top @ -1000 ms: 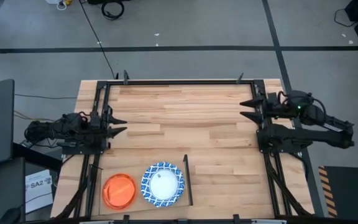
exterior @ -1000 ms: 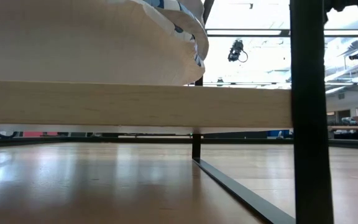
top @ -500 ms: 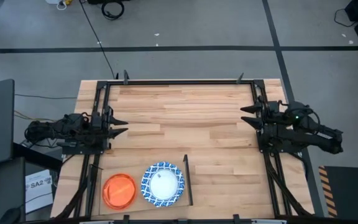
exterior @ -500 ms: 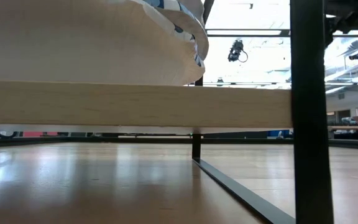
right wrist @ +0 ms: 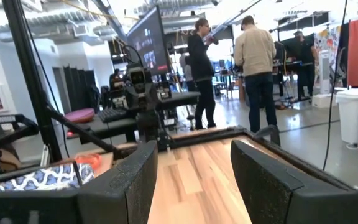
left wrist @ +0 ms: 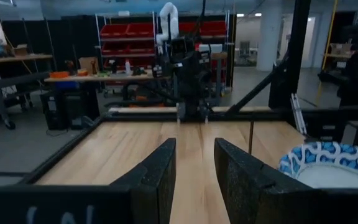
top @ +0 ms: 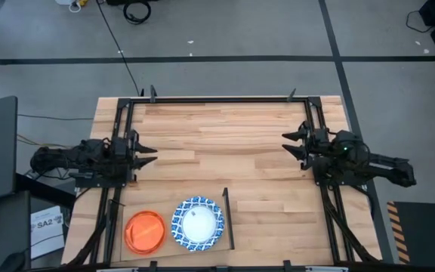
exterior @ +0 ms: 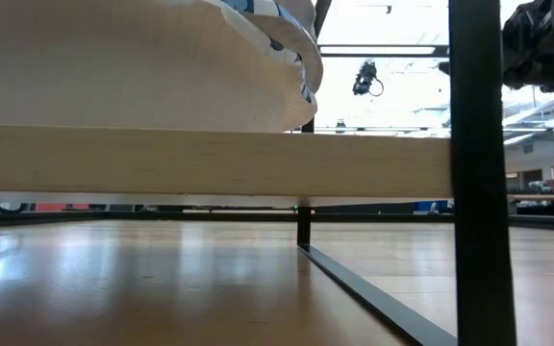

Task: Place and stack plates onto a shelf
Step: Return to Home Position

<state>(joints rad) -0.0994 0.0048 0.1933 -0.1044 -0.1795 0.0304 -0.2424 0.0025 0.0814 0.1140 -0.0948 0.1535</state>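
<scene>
Orange plate (top: 144,232) and blue-and-white plates (top: 198,224) rest on the shelf (exterior: 210,161) at six o'clock of the tabletop (top: 217,136). The left hand (top: 146,155) at nine and right hand (top: 287,141) at three are both spread and empty. A jolt to the shelf could slide the plates.

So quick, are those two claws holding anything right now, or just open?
Left claw: open, holding nothing.
Right claw: open, holding nothing.
</scene>
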